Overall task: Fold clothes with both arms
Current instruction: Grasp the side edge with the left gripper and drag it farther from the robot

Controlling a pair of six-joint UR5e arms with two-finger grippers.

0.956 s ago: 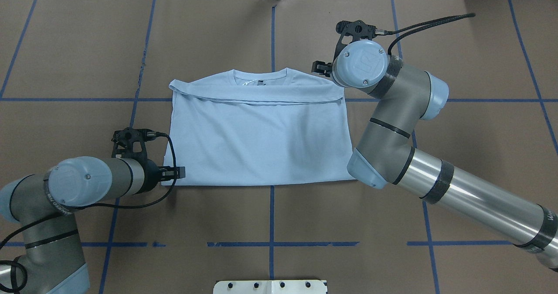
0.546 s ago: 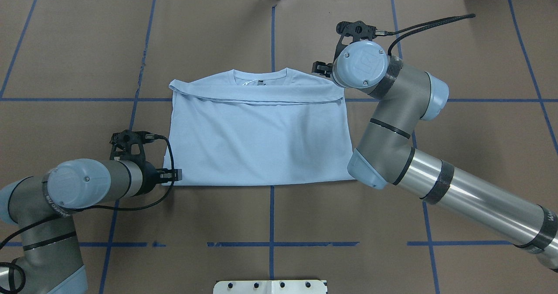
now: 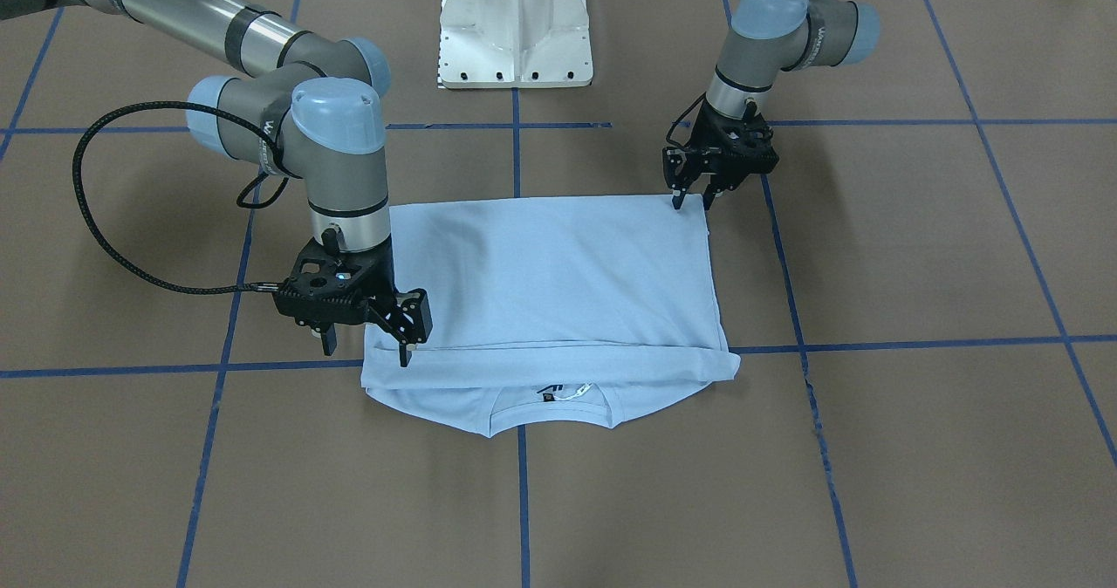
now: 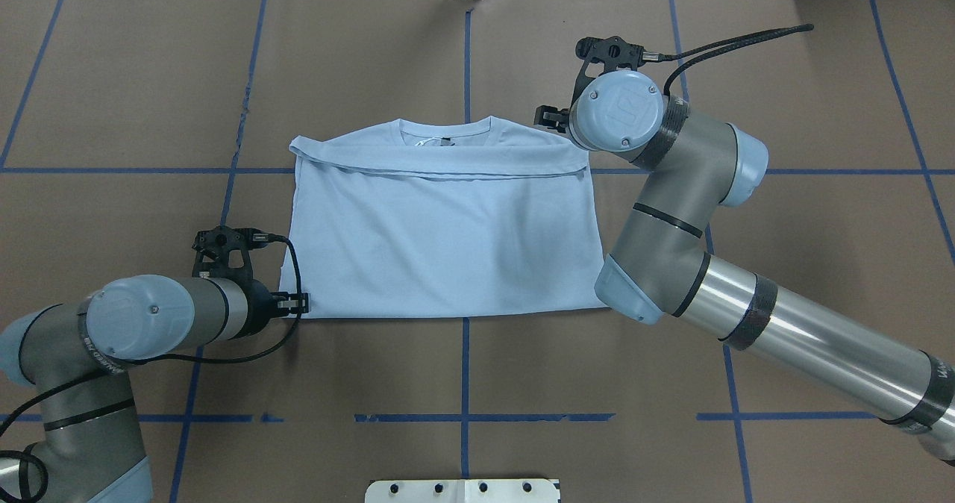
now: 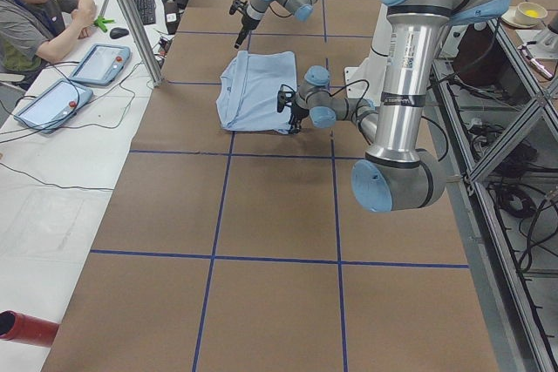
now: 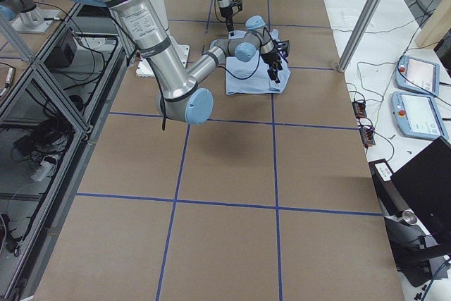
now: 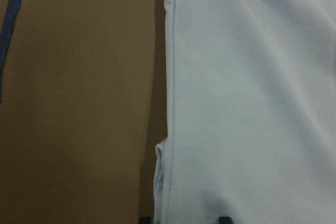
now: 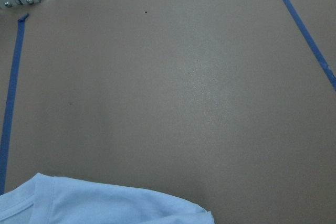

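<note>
Where the left end effector [image 3: 692, 202] stands at the T-shirt's [image 4: 448, 234] corner nearest the robot, on its left side, we find the 2 fingers spread and pointing down. The left wrist view shows both tips at the bottom of the frame with the shirt's side edge between them. We cannot tell whether the tips touch the cloth.

The right end effector [image 3: 366, 351] is likewise spread at the far right corner, beside the collar. 1 finger is over the folded shoulder and the other over the bare table [image 4: 462, 383]. Neither end effector holds anything.

The left arm [image 4: 142, 316] comes in low from the robot's left. The right arm [image 4: 746, 294] reaches along the shirt's right edge.

The T-shirt lies flat at the middle of the brown table, collar away from the robot. A folded-up layer ends in a straight edge just below the collar. A dark label [image 3: 546, 391] and a white tag [image 3: 576, 389] show inside the collar. Blue tape lines [image 4: 462, 418] grid the table.
</note>
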